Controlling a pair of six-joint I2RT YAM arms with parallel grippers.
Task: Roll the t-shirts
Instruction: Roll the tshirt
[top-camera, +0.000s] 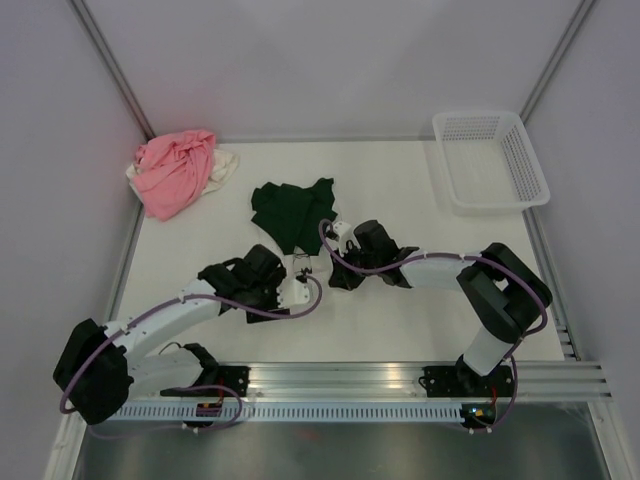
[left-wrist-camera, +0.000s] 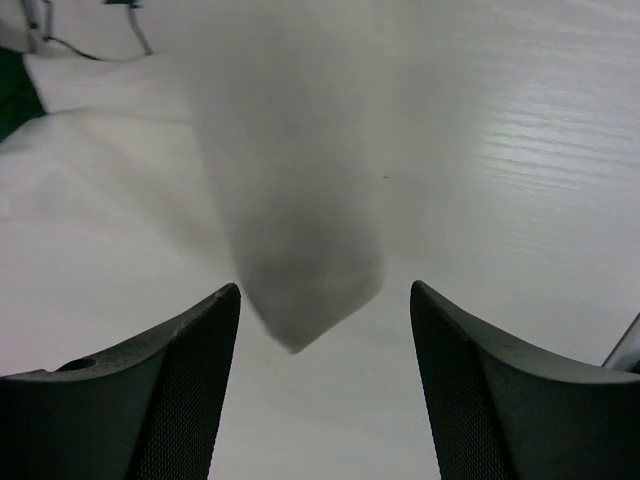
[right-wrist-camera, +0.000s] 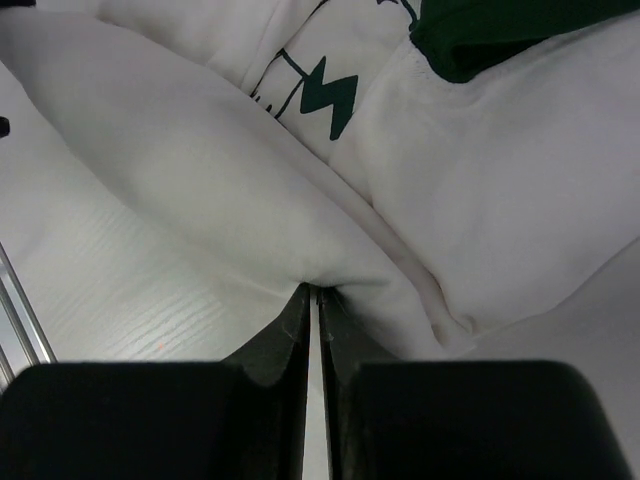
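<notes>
A cream-white t-shirt (right-wrist-camera: 200, 170) with dark green lettering lies crumpled on the table between my two arms (top-camera: 302, 292). My right gripper (right-wrist-camera: 315, 290) is shut on a fold at its edge, jaws pinched almost together on the cloth. My left gripper (left-wrist-camera: 325, 288) stands open, with a blurred pointed corner of the same white cloth (left-wrist-camera: 300, 220) just ahead of its fingers and nothing between them. A dark green t-shirt (top-camera: 293, 210) is spread behind both grippers and partly overlaps the white one (right-wrist-camera: 500, 30). At the back left a pink t-shirt (top-camera: 178, 170) is heaped on a plain cream one (top-camera: 226, 166).
A white plastic mesh basket (top-camera: 490, 160) stands at the back right corner. Grey walls with metal posts close in the table on the left, back and right. The aluminium rail (top-camera: 350, 378) carrying both arm bases runs along the near edge.
</notes>
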